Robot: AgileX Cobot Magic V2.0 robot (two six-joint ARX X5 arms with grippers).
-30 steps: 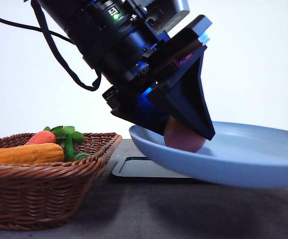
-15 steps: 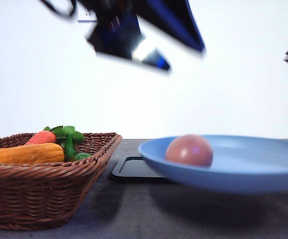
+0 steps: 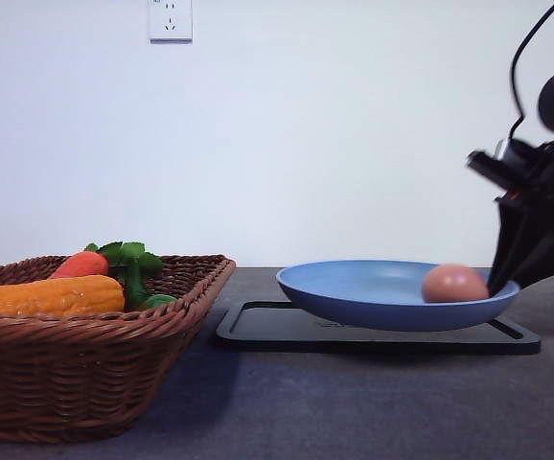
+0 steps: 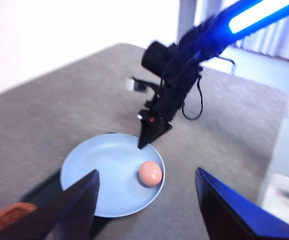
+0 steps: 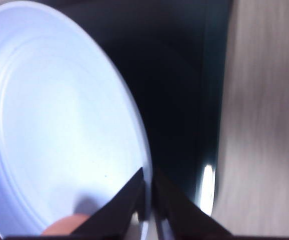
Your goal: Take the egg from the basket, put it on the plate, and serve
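My right tool (image 3: 503, 284) pinches the plate (image 3: 373, 292) by its rim; my left tool (image 4: 145, 200) hangs spread above it. The egg (image 3: 454, 284) lies in the plate, near the pinched edge. I judge I should keep the plate level, since the egg could roll. Motion blur does not hide the rim contact.
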